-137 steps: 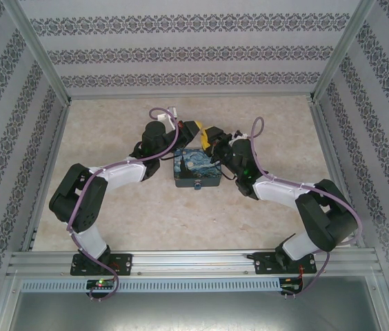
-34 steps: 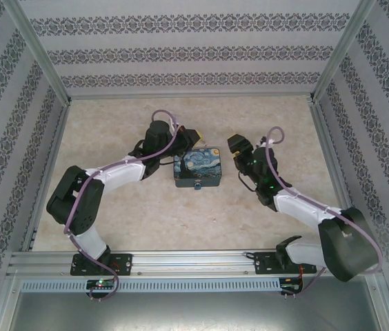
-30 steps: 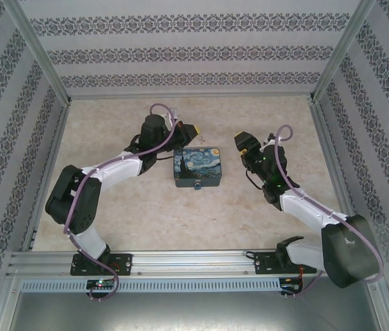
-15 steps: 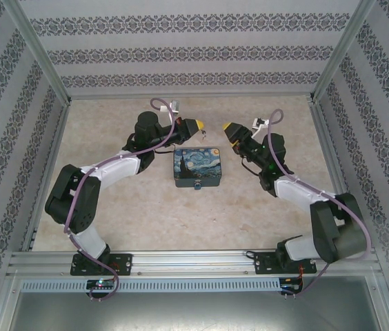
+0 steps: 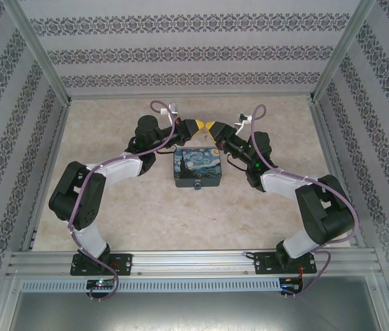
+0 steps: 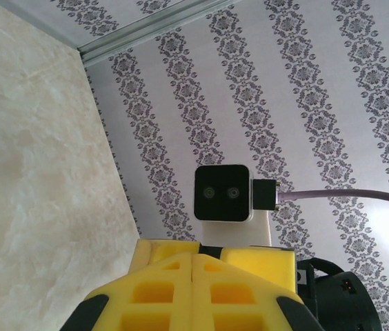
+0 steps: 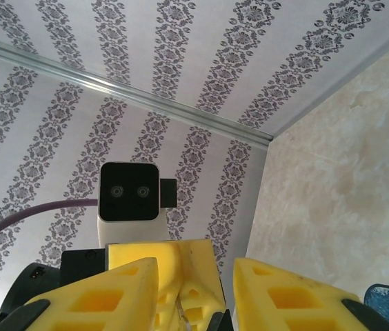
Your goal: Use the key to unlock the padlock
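From above: two arms, with the left gripper (image 5: 196, 125) and right gripper (image 5: 212, 128) tip to tip over the far edge of one painted box (image 5: 196, 165); one tiny padlock (image 5: 196, 186) sits at the box's near side. The left wrist view adds that its yellow fingers (image 6: 160, 296) are pressed together, facing the other arm's camera (image 6: 222, 193). The right wrist view shows its own pair spread apart, the left's tips seen through the gap

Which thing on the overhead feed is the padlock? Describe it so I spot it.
On the beige marbled tabletop, find the blue-and-yellow starry-night painted box at its middle. The tiny teal-green padlock is the small nub sticking out from the middle of the box's near side, far smaller than the box.
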Robot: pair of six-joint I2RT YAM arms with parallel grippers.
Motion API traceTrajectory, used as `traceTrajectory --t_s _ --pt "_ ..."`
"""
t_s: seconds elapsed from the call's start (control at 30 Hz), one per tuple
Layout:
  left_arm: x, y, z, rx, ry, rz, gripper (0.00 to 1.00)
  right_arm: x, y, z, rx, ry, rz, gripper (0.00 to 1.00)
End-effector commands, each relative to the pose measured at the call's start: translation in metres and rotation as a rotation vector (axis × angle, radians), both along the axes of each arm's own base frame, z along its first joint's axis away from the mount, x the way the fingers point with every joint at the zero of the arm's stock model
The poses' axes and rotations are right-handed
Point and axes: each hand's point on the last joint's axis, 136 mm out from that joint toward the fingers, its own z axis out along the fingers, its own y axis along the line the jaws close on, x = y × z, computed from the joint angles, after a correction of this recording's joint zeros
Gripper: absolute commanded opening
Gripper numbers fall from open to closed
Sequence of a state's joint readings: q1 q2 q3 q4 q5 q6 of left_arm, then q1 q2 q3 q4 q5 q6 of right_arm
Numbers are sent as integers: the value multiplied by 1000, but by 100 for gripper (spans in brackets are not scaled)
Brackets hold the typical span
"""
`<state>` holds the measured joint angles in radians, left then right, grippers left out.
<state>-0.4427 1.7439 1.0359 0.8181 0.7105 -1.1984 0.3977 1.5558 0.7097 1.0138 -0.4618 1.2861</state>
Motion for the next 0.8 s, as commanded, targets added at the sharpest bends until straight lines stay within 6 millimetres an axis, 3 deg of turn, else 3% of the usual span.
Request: traceTrajectory --t_s 0.0,0.77 --pt "2 4 12 -31 -53 4 0 -1 6 19 35 -68 17 34" --pt "10 4 11 -37 -48 30 0 -10 12 -4 46 -25 28 29"
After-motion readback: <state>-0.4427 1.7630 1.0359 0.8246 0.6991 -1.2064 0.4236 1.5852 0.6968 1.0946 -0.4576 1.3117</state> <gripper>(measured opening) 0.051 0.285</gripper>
